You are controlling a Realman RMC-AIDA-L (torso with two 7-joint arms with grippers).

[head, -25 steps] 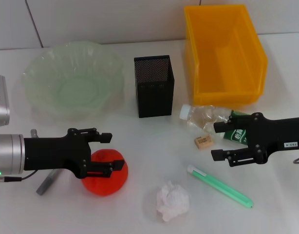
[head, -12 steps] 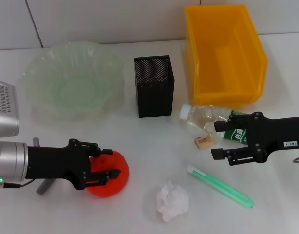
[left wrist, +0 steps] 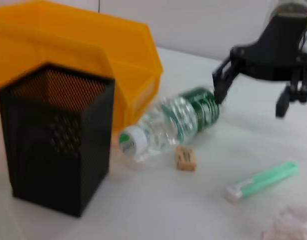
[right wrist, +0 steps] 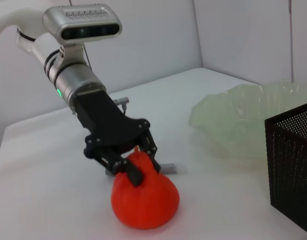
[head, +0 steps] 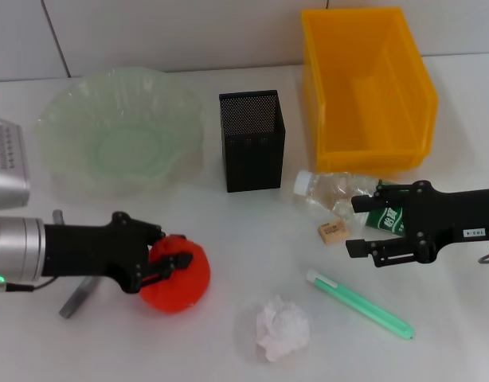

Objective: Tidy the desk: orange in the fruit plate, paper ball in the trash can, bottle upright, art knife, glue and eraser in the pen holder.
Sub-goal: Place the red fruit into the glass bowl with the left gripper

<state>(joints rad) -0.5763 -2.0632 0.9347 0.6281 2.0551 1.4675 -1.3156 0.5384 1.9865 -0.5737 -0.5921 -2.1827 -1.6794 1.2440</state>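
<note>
While the left gripper (head: 166,259) pinches the top of the orange (head: 177,275) with its fingers closed on the fruit, the orange sits on the white table (head: 228,223), well in front of the pen holder (head: 252,140) and to its left. A grey pen-like tool (head: 76,296) lies on the table beside that arm, further left again of the pen holder. The fruit plate (head: 121,131) stands just left of the pen holder, nothing in it. The pen holder itself stands upright. In front of it, near the table's front edge, lies the paper ball (head: 282,327).

To the right of the pen holder and slightly in front, the bottle (head: 340,192) lies on its side, its white-green cap toward the pen holder and its green-labelled end under the right gripper (head: 361,226). That gripper hovers with its fingers spread apart, one over the label and one nearer the front, gripping nothing. The eraser (head: 332,231) lies just in front of the bottle, to the front right of the pen holder. A pale green stick (head: 360,304) lies slantwise further forward and right. The trash can (head: 365,87) stands right of the pen holder, toward the wall.
</note>
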